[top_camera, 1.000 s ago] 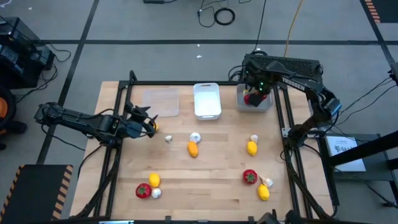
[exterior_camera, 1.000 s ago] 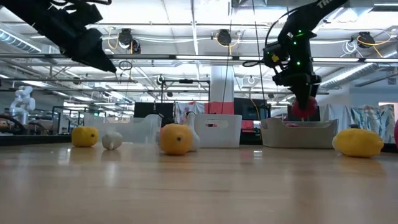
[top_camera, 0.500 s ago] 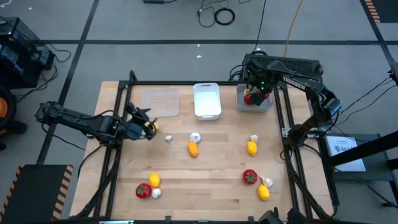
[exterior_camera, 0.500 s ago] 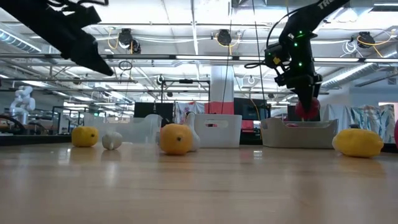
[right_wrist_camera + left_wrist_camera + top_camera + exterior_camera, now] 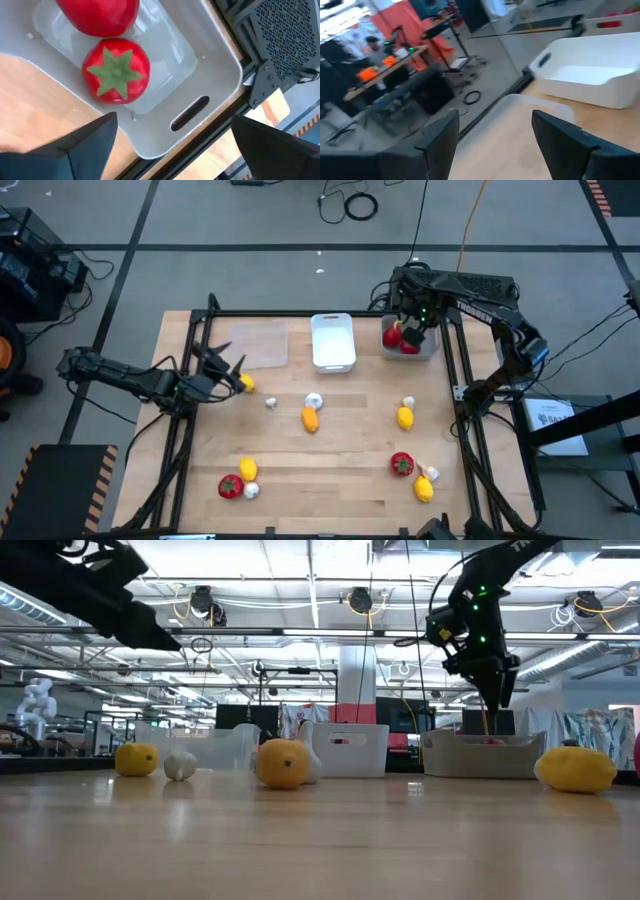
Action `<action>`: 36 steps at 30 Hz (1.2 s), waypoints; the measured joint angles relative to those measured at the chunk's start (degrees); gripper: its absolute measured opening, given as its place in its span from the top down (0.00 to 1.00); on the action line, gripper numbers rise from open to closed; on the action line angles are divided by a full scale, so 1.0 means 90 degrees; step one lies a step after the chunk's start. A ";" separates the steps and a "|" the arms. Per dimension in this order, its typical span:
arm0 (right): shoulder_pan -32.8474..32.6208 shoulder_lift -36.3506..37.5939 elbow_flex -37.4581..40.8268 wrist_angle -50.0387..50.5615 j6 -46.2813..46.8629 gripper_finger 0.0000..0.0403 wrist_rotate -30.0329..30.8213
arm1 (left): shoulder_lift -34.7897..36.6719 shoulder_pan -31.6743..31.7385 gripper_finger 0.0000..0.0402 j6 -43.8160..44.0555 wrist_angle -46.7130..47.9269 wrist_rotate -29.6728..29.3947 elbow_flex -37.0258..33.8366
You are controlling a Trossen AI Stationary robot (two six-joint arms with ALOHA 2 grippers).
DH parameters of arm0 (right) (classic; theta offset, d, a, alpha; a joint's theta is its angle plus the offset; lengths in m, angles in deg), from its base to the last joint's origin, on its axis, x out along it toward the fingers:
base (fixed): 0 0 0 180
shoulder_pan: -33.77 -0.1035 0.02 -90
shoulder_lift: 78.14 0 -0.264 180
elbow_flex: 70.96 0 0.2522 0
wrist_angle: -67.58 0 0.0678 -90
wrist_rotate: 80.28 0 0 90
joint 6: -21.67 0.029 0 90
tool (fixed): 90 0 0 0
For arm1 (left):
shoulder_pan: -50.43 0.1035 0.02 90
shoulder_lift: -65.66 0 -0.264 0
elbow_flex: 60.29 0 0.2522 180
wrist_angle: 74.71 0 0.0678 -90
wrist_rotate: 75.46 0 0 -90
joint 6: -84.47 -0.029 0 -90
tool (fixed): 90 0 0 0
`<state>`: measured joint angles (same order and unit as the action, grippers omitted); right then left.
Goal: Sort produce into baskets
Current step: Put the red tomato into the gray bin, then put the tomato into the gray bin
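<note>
Two tomatoes (image 5: 116, 72) lie in the grey tray (image 5: 212, 75) beneath the right tool (image 5: 170, 142), fingers wide.

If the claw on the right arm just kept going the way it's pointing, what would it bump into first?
Probably the tomato with the green top. The right gripper hangs with open jaws over the pale grey tray, pointing down into it; a second tomato lies beside. How far above it hangs is unclear.
</note>
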<state>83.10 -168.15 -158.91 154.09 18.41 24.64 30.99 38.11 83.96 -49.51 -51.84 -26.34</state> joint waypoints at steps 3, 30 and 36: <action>-0.0115 0.0004 -0.0226 0.0124 0.0574 0.06 -0.0283 | -0.0017 0.0037 0.36 0.0035 -0.0070 0.0219 0.0000; -0.7682 0.0096 -0.0151 0.0525 0.6248 0.06 -0.1626 | -0.0064 0.0035 0.36 0.1345 0.0341 0.3016 0.0000; -0.9210 0.0096 -0.0151 0.0180 0.7880 0.06 -0.1168 | -0.0064 0.0035 0.36 0.1345 0.0340 0.3018 0.0000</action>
<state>0.21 -167.29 -160.27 155.71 89.33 14.12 30.41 38.42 96.07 -46.45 -24.68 -26.34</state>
